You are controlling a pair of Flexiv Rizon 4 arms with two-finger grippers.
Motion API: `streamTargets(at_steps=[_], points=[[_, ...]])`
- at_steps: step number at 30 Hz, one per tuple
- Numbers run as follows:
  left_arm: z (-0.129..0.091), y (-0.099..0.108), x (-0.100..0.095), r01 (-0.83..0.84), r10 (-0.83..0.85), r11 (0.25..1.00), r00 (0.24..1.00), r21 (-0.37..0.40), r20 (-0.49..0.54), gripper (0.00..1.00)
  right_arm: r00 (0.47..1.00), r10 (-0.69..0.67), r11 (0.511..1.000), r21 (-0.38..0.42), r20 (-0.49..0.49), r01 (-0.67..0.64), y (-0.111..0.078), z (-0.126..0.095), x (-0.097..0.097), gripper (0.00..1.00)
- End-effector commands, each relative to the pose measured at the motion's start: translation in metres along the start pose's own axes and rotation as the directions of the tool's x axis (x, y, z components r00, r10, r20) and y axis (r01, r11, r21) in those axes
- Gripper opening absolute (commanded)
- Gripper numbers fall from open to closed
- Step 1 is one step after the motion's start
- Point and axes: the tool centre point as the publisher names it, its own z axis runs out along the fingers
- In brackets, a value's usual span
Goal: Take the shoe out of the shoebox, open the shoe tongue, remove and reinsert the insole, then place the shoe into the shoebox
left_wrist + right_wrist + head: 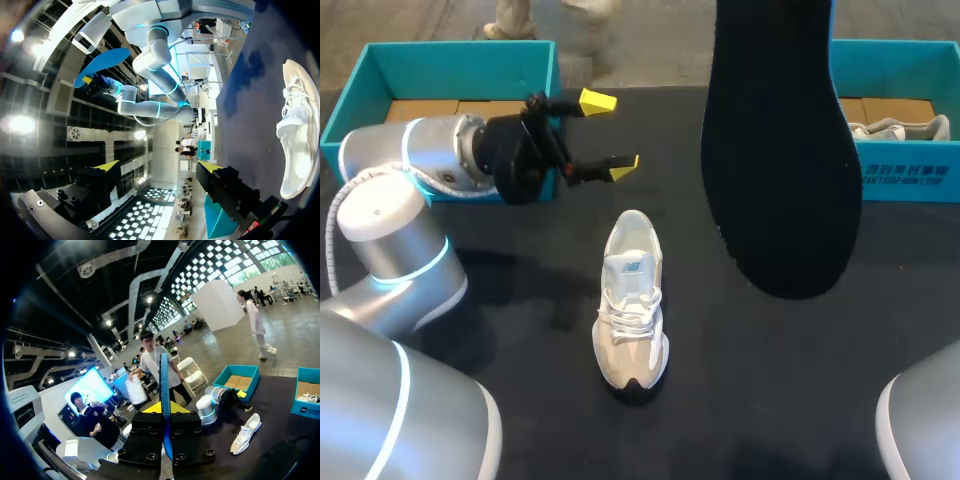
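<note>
Sneaker (632, 300): white, out of its box, upright on its sole in the middle of the dark surface (790, 400), toe toward the robot.
Insole (780, 150): dark with a blue edge, out of the sneaker and held high over the surface, well apart from it.
Right gripper (163, 409): pinching the insole edge-on between its yellow tips.
Left gripper (605, 135): fingers spread wide with nothing between them; it hovers beyond the sneaker's heel end, near the left shoebox (470, 68).
Step in hand: removal looks finished, since the insole is clear of the sneaker. Reinsertion comes next, and boxing the sneaker is not yet done.
Next move, as I judge it: the right gripper must bring the insole down, turn it flat and in line with the sneaker, then feed it in through the opening toe-end first. The left gripper would probably need to steady the sneaker or hold the tongue back, as nothing holds the sneaker now. Whether the tongue is open enough is hard to tell.
Count, shoes: two, the sneaker on the surface and a second shoe (895, 128) lying in the right shoebox (905, 170).
Count, insoles: one in view.
Count, shoeboxes: two, both teal, at the far corners.
Count, grippers: two.
</note>
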Motion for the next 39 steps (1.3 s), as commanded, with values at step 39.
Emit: streamTargets(at_steps=[39], points=[[-0.001, -0.003, -0.007, 0.009, -0.014, 1.000, 0.988, -0.030, -0.151, 1.00, 0.986, 0.100, 0.994, 0.050, -0.131, -0.094, 0.025, 0.038, -0.067, 0.00]])
